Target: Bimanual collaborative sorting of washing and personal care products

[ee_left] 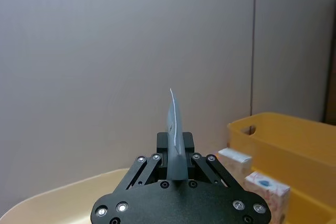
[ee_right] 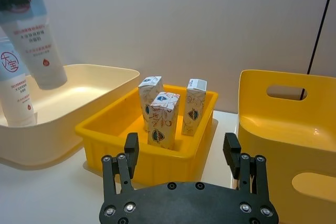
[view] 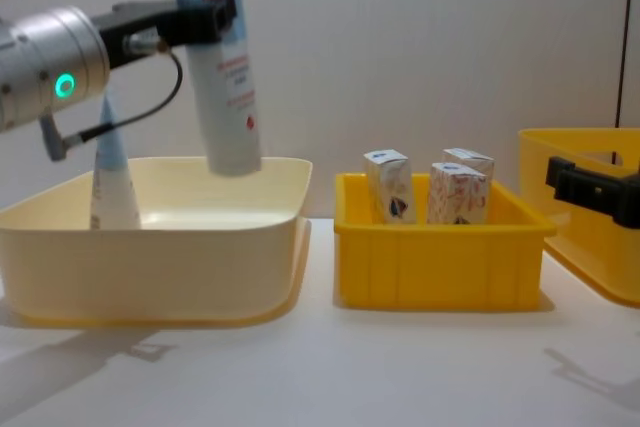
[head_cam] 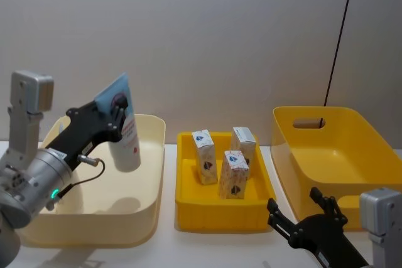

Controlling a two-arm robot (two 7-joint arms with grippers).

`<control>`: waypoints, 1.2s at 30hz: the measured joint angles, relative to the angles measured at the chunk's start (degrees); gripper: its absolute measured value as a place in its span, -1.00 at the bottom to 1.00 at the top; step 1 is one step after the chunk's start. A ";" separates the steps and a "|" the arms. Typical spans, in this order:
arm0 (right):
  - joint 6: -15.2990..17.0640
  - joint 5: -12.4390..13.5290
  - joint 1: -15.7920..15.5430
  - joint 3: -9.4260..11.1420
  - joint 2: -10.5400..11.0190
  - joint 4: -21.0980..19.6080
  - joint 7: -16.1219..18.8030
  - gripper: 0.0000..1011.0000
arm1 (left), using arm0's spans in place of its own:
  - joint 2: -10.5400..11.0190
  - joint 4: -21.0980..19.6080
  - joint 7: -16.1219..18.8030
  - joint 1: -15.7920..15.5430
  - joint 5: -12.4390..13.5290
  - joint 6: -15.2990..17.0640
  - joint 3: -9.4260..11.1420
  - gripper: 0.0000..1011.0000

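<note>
Plain grey wall (head_cam: 207, 29) w/ thin black vert. line (head_cam: 340, 36) at rt, white tabletop (view: 320, 367)

Head downward, chest level; both share tray (head_cam: 220, 214).

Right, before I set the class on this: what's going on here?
The left gripper holds a light-blue tube, cap down, above the cream bin, where a second tube stands. Three white cartons stand in the small yellow tray. The right gripper hangs open and empty, low in front of the large yellow bin.
</note>
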 joint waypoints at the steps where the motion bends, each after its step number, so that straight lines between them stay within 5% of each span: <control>1: 0.00 0.00 0.00 0.00 0.00 0.00 0.00 0.98 | 0.02 -0.21 -0.58 -0.02 -0.44 -0.19 -0.06 -0.69; 11: 0.00 0.00 0.00 0.00 0.00 0.00 0.00 0.98 | 0.01 -2.61 -6.20 -0.08 -5.08 -0.40 0.05 -0.69; 20: 0.00 0.00 0.00 0.00 0.00 0.00 0.00 0.98 | -0.27 -3.31 -10.60 0.13 -8.75 2.58 2.38 -0.69; 36: 0.00 0.00 0.00 0.00 0.00 0.00 0.00 0.98 | -0.53 -2.22 -11.57 0.05 -8.97 4.17 5.86 -0.69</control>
